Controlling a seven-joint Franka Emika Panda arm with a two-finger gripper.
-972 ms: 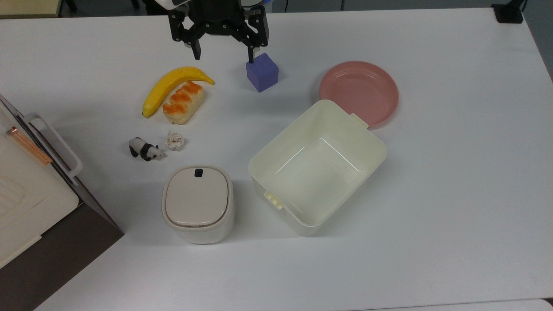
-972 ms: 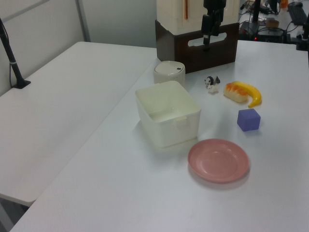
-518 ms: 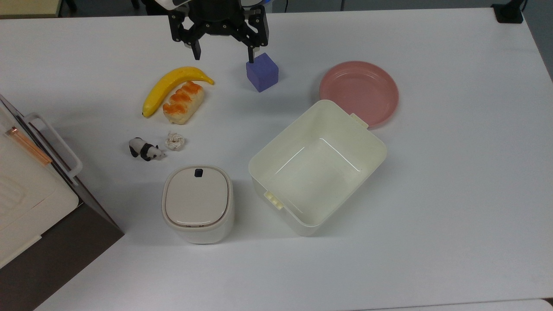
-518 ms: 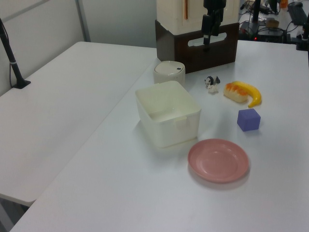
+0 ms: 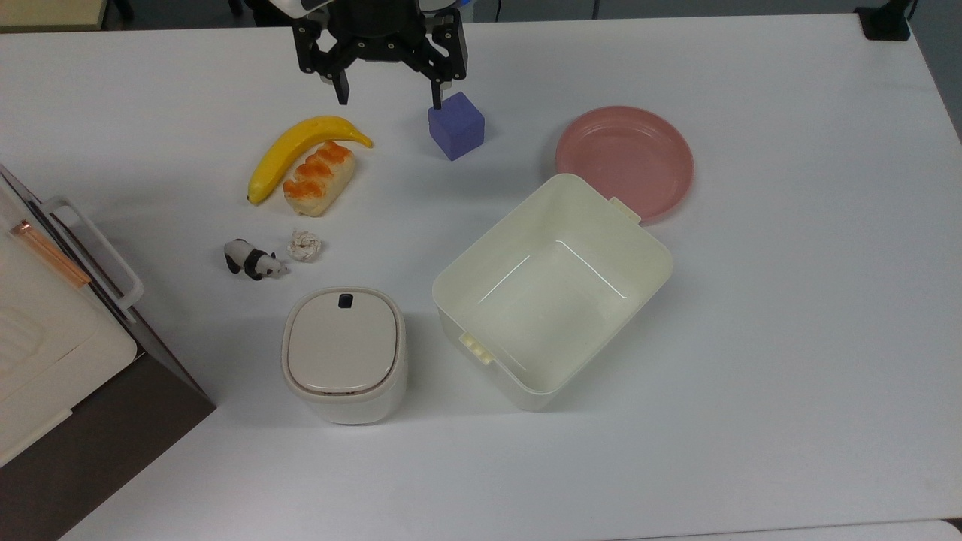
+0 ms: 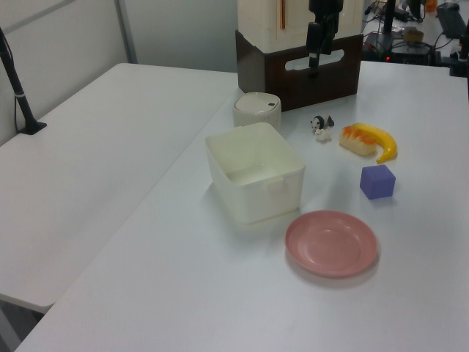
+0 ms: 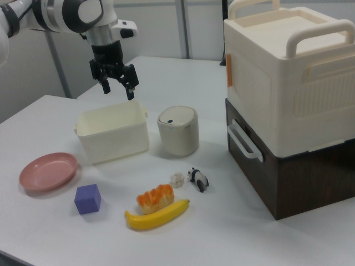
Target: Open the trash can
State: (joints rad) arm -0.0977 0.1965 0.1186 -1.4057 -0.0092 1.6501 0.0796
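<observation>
nothing has been done to the trash can [image 5: 344, 355] yet: it stands shut near the table's front edge in the top view, just beside the pale tub [image 5: 552, 289], its black button [image 5: 346, 300] facing the panda toy [image 5: 252, 260]. the gripper [image 5: 385, 94] hangs well apart with its jaws spread and empty. next, i judge, it must travel over and press that button.

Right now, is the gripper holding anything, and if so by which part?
Nothing is held. The gripper hangs open above the table, and the trash can sits untouched, lid shut.
</observation>
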